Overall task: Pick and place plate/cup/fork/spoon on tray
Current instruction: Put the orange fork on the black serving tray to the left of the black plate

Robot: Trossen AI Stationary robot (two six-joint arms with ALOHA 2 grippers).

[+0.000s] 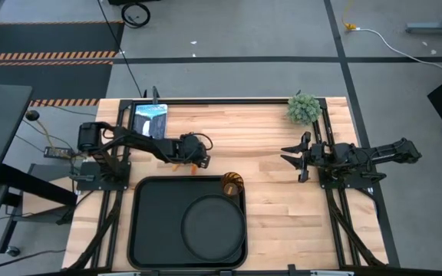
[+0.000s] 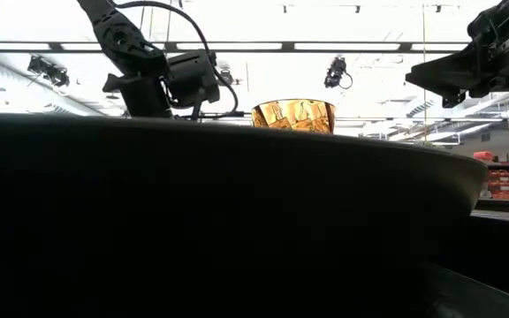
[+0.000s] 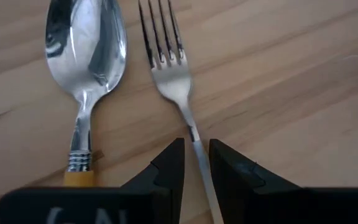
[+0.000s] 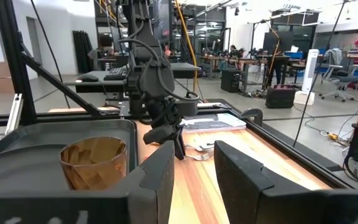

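The fork and the spoon lie side by side on the wood table, beyond the tray's far rim. My left gripper points down over the fork. It is open by a narrow gap, with one finger on each side of the fork's thin metal neck; I see no touch. It leaves the fork's handle in view. In the high view, my left gripper covers the metal ends of both utensils. The round black plate lies in the black tray. The amber cup stands in the tray's far right corner. My right gripper waits open at the right.
A green fuzzy plant stands at the far right of the table. A book or magazine with a picture on its cover lies at the far left. Bare wood shows between the tray and the right arm.
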